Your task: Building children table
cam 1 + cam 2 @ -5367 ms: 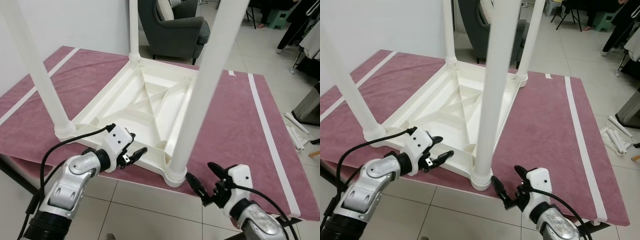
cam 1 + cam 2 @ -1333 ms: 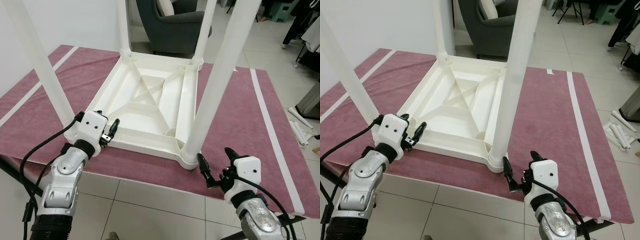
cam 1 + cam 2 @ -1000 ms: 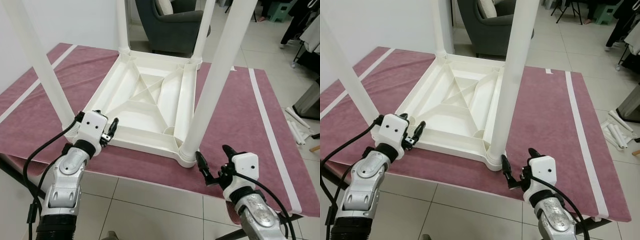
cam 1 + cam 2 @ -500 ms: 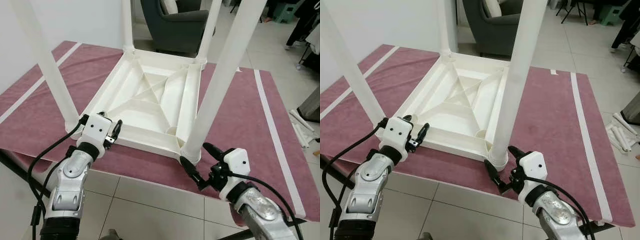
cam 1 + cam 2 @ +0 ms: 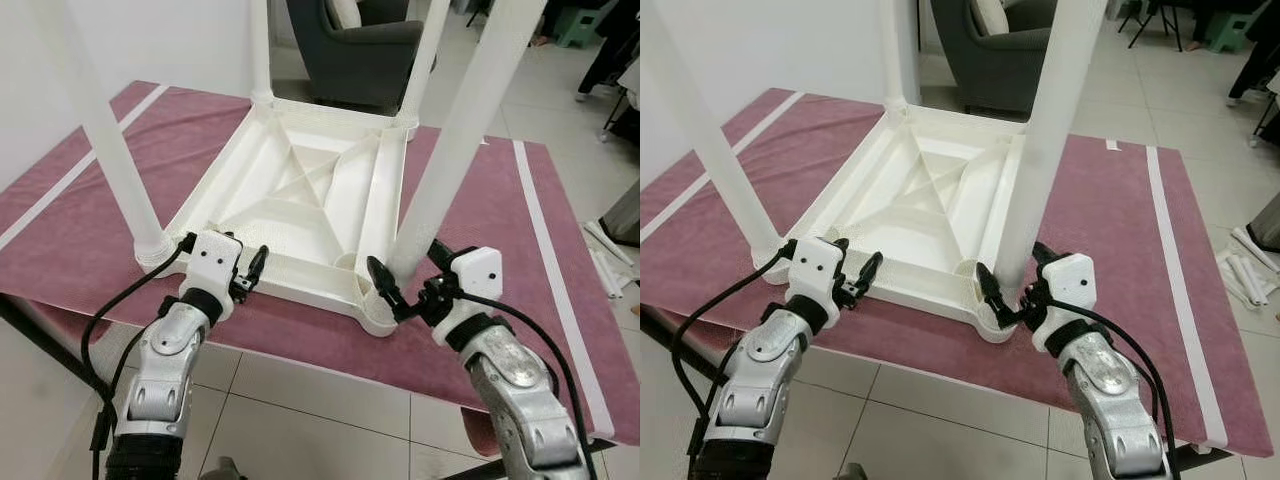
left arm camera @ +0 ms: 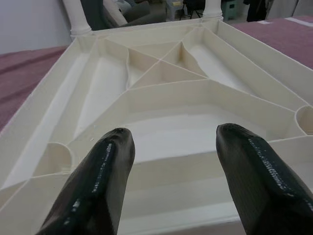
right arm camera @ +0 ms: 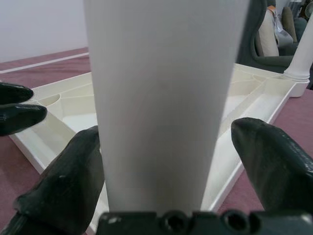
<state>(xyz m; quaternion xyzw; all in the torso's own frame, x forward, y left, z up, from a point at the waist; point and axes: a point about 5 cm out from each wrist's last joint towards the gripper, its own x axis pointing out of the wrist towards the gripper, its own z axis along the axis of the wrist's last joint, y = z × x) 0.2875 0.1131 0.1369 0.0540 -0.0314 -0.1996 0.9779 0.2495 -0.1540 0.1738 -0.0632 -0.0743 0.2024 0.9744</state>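
Two grippers at work. R gripper (image 5: pixel 1012 287) is spread wide w/ fingers either side of the near-right leg (image 5: pixel 1040 170), low by its socket, not yet pinching it. L gripper (image 5: pixel 856 272) is also spread, aimed at the near edge of the upturned white tabletop (image 5: pixel 300 205), touching nothing I can make out. Tabletop lies underside up on the maroon cloth (image 5: pixel 480 230), four legs upright. Key relation: leg's long axis is vertical, straight ahead betw. R fingers; R arm nearer. Prob. next: close on the leg.
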